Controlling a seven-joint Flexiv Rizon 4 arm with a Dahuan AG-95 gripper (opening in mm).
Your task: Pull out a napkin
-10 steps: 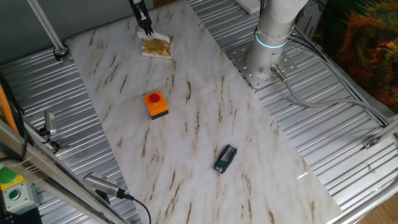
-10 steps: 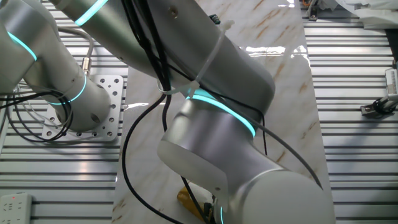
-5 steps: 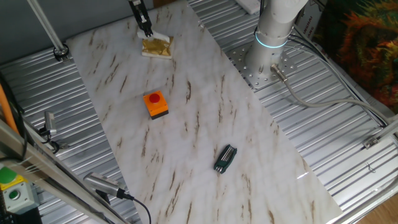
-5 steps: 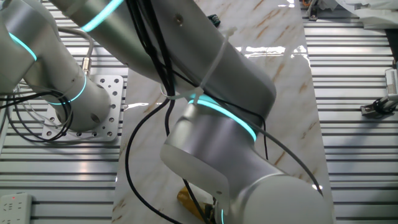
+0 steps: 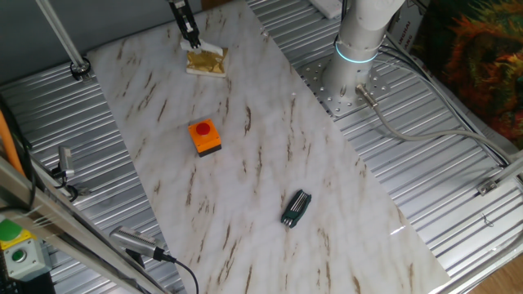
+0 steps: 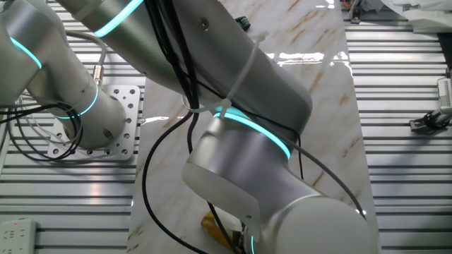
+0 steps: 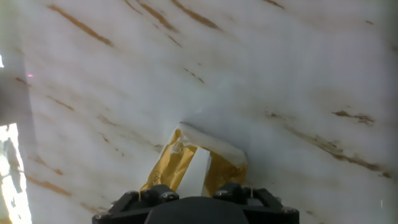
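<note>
Resting on the marble table: one tan-gold block; one orange button box; claw grip unclear.

Robot lab: big grey robot arm bolted to ridged metal table, marble-look board, cables at 3 o'clock.

Glossy marble-look tabletop; ribbed bare metal bed; shiny gold-foil pack; smooth grey arm
</note>
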